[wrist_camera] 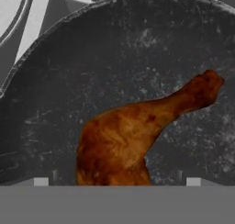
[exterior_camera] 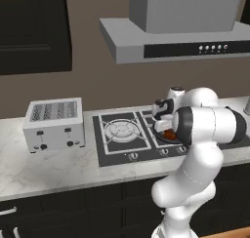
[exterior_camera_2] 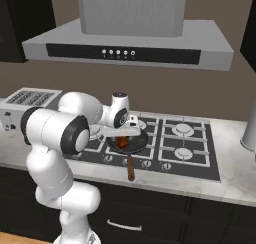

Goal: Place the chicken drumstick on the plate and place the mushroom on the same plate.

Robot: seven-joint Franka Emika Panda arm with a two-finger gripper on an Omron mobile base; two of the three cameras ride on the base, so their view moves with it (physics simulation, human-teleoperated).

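Kitchen wall in brown, with dark cabinets and a wide grey steel hood hanging over the cooking area. Below runs a pale marbled counter with a smooth stone look. Set into it is a black hob with round grated burners and a row of small knobs along the front edge. A boxy silver toaster stands on the counter, just to the left of the hob.

On a front burner rests a round dark pan, its matte floor speckled grey and its brown handle pointing out toward the counter's front edge. The white arm bends over the hob so that its gripper hangs directly above the pan, a pose that looks like lining up for a grasp. The gripper's fingers are spread wide, with nothing between them.

Inside the pan lies the drumstick, glossy reddish-brown with a mottled roasted skin. Its fat rounded end sits between the 2 fingertips in the hand view, and its thin end tapers away toward the pan's far side.
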